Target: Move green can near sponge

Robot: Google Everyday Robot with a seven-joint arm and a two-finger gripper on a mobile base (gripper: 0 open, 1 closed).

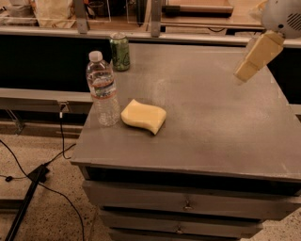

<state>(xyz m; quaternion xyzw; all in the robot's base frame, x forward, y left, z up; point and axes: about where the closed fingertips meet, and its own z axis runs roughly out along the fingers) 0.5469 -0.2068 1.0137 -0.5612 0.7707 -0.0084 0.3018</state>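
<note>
The green can (120, 51) stands upright at the far left edge of the grey table (211, 122). The pale yellow wavy sponge (144, 116) lies flat nearer the front left, well apart from the can. My gripper (256, 56) hangs in the air at the upper right, above the table's far right part, far from both the can and the sponge. It holds nothing that I can see.
A clear plastic water bottle (102, 89) with a white cap stands just left of the sponge, left of the line between it and the can. Drawers (188, 204) sit under the table front. Cables (28, 174) lie on the floor at left. Shelving (155, 14) runs behind the table.
</note>
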